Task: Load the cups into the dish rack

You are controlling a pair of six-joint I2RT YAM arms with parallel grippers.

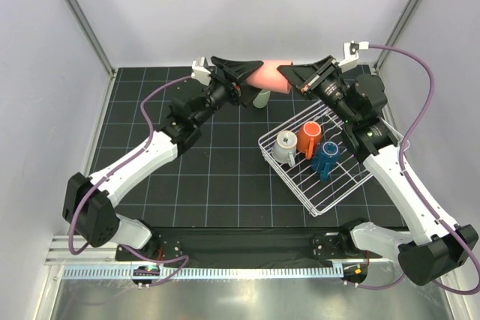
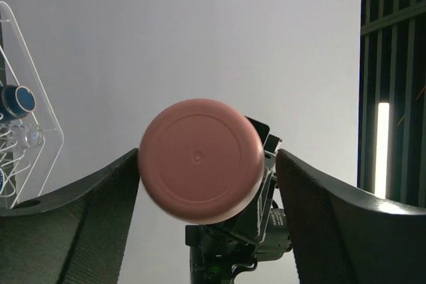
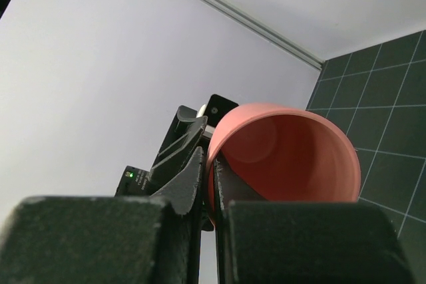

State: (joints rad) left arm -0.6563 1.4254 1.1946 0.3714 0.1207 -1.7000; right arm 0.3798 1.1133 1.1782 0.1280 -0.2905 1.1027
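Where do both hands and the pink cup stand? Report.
Right hand shut on rim of pink plastic cup, mid-air. Left hand open around its base. White wire dish rack holds white mug, orange mug, blue cup. Pale green tumbler underneath.

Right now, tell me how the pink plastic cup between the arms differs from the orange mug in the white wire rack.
The pink plastic cup hangs in the air on its side; the orange mug sits inside the white wire dish rack. The right end effector pinches the pink cup's rim; nothing grips the orange mug. Both are opaque, warm-coloured cups.
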